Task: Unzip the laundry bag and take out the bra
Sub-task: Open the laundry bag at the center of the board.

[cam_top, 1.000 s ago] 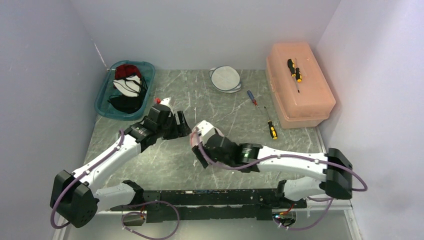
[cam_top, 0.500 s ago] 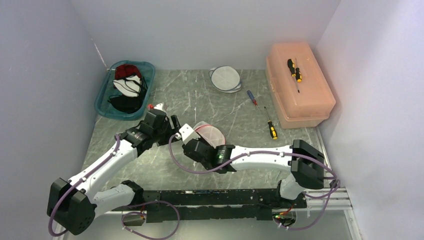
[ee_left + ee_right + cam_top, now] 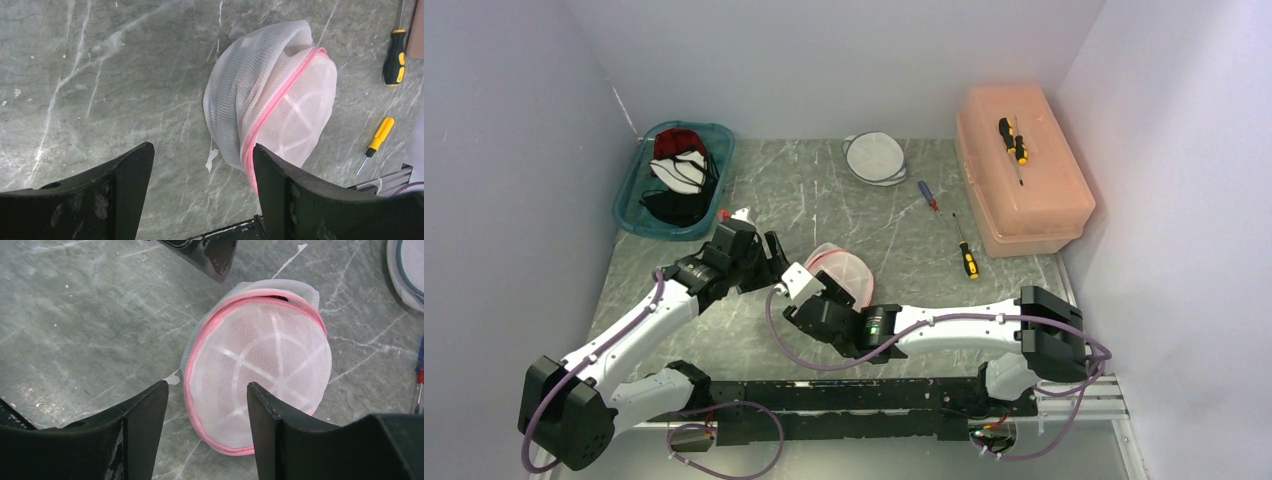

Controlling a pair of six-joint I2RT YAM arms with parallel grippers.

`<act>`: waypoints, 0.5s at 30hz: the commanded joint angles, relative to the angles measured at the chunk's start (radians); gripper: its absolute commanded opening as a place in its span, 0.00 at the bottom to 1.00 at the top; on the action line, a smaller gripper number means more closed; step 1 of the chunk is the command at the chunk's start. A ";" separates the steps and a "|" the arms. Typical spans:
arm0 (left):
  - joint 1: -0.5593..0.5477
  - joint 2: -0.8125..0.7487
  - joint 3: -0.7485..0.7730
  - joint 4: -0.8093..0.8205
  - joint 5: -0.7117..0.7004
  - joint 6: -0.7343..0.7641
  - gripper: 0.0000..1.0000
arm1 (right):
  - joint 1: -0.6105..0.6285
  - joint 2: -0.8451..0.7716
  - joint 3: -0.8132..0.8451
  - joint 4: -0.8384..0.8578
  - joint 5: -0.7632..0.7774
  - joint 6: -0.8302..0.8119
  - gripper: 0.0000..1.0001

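Observation:
The laundry bag point(image 3: 842, 268) is a round white mesh dome with a pink zip band. It lies on the table beside my two grippers and also shows in the left wrist view point(image 3: 270, 95) and the right wrist view point(image 3: 260, 365). I cannot tell whether the zip is open, and the bra inside is hidden. My left gripper point(image 3: 202, 195) is open and empty, just left of the bag. My right gripper point(image 3: 207, 435) is open and empty, above the bag's near edge. In the top view the left gripper point(image 3: 769, 262) and right gripper point(image 3: 809, 285) are both at the bag's left side.
A teal bin point(image 3: 674, 180) with bras stands at the back left. A second white round bag point(image 3: 874, 157) lies at the back. A pink box point(image 3: 1021, 168) with two screwdrivers on it stands at the right, and two screwdrivers point(image 3: 965, 255) lie beside it.
My right arm swung left and drew back toward the near edge, uncovering the bag. My left gripper pulled back a little to the left.

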 commanded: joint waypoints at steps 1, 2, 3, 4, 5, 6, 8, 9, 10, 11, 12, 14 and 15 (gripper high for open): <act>0.006 -0.001 -0.012 0.010 0.006 -0.016 0.77 | 0.001 0.037 0.022 -0.011 0.060 0.011 0.61; 0.005 -0.002 -0.014 0.010 0.010 -0.018 0.77 | 0.000 0.042 0.021 -0.010 0.069 0.016 0.57; 0.006 -0.004 -0.016 0.010 0.011 -0.020 0.77 | -0.001 0.045 0.015 -0.009 0.077 0.021 0.53; 0.007 -0.007 -0.019 0.011 0.013 -0.024 0.77 | -0.001 0.045 0.012 -0.007 0.082 0.026 0.49; 0.006 -0.010 -0.023 0.013 0.015 -0.028 0.77 | -0.002 0.044 0.014 -0.009 0.091 0.029 0.46; 0.007 -0.012 -0.026 0.015 0.018 -0.030 0.77 | -0.003 0.047 0.015 -0.014 0.097 0.030 0.44; 0.007 -0.015 -0.028 0.018 0.021 -0.031 0.77 | -0.002 0.050 0.018 -0.021 0.107 0.033 0.38; 0.006 -0.015 -0.026 0.017 0.022 -0.031 0.77 | -0.001 0.045 0.014 -0.017 0.112 0.035 0.34; 0.006 -0.014 -0.023 0.016 0.022 -0.032 0.77 | -0.002 0.035 0.009 -0.012 0.114 0.038 0.31; 0.006 -0.014 -0.021 0.015 0.023 -0.031 0.77 | -0.002 0.027 0.002 -0.006 0.114 0.039 0.27; 0.006 -0.014 -0.019 0.016 0.024 -0.030 0.77 | -0.003 0.019 -0.002 -0.002 0.114 0.039 0.24; 0.006 -0.014 -0.015 0.023 0.028 -0.031 0.77 | -0.002 0.010 -0.007 -0.004 0.116 0.041 0.14; 0.007 -0.012 -0.014 0.026 0.032 -0.033 0.77 | -0.002 0.005 -0.011 -0.005 0.115 0.041 0.09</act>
